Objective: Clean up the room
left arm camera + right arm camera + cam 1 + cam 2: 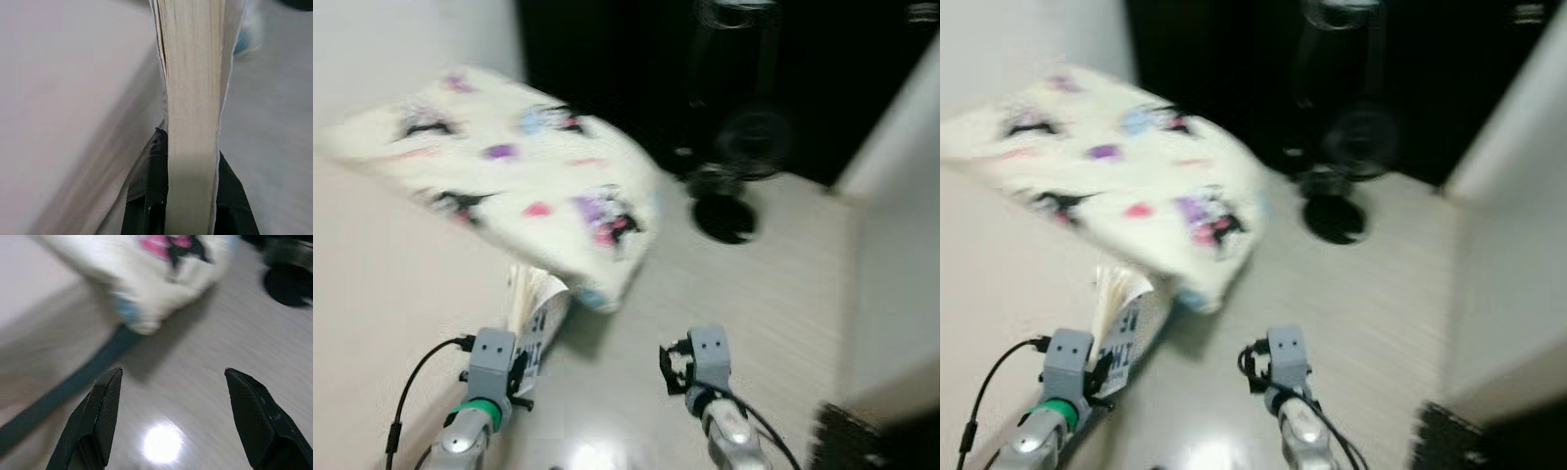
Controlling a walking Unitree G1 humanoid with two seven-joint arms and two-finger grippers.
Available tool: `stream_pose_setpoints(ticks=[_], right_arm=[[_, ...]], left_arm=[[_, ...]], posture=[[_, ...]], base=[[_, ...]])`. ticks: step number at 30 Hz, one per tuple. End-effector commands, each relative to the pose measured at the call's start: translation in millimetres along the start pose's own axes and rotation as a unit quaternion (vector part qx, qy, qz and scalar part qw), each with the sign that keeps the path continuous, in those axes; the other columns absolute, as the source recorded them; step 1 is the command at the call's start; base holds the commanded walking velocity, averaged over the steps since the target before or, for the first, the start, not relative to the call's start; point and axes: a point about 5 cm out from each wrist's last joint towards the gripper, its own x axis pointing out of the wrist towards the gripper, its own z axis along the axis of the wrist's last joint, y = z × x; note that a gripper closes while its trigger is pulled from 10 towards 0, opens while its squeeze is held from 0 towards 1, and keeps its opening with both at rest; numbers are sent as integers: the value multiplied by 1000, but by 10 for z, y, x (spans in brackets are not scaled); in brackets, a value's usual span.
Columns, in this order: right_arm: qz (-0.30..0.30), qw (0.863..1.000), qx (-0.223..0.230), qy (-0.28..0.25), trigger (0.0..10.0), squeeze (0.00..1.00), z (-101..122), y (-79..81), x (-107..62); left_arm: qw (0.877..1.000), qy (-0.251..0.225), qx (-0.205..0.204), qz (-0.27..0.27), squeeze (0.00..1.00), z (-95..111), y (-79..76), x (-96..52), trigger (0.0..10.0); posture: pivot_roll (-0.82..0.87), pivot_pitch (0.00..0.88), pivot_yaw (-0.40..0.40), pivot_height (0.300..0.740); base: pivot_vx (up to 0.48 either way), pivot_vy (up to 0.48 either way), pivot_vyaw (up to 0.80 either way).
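Note:
My left gripper (522, 364) is shut on a book (534, 311), held upright low in front of me. In the left wrist view the cream page edges of the book (191, 122) stand between my two black fingers (146, 196). My right gripper (171, 421) is open over bare floor with nothing between its fingers (100, 416), and its wrist (703, 360) is low at centre. A cream blanket with pink, purple and black prints (514, 166) hangs over a bed corner just beyond the book. The eye views are blurred.
A black standing fan with a round base (732, 211) stands on the pale floor ahead, before a dark wall or opening. A white wall (901, 235) runs along the right. A dark mat corner (847, 436) lies at the lower right. A beige bed side (382, 294) is at my left.

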Motion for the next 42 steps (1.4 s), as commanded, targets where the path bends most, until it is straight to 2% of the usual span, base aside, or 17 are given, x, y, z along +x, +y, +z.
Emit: stream_pose_setpoints(ticks=[1,28,30,35,36,37,38,39,42], right_arm=[[-4,1000,6,5,10000,0,-39,-20,-27],[23,999,10,-22,10000,0,80,93,18],[39,998,15,-53,10000,0,203,151,40],[53,995,19,-87,10000,0,353,194,64],[58,993,21,-100,10000,0,415,211,73],[70,987,31,-139,10000,0,626,249,104],[70,987,31,-139,10000,0,626,249,104],[75,982,39,-167,10000,0,790,265,124],[77,978,46,-187,10000,0,913,271,137]], left_arm=[[1000,-10,6,-15,78,50,-83,32,10000],[1000,-4,8,-1,43,63,-61,65,10000],[999,-17,23,27,43,117,-10,77,10000],[997,-45,44,38,51,230,26,87,10000],[996,-61,52,43,51,300,39,93,10000],[990,-107,62,62,67,526,86,109,10000],[990,-107,62,62,67,526,86,109,10000],[986,-136,63,76,63,685,125,113,10000],[982,-153,62,88,71,780,161,116,10000]], posture=[[31,65,-20,740],[31,57,-17,740],[31,60,-18,740],[29,66,-21,740],[29,66,-21,740],[29,72,-25,740],[29,72,-25,740],[30,74,-26,740],[30,74,-26,740]], base=[[0,0,800],[0,0,797],[0,0,794],[0,0,794],[0,0,794],[255,0,788],[255,0,788],[289,0,788],[326,0,788]])
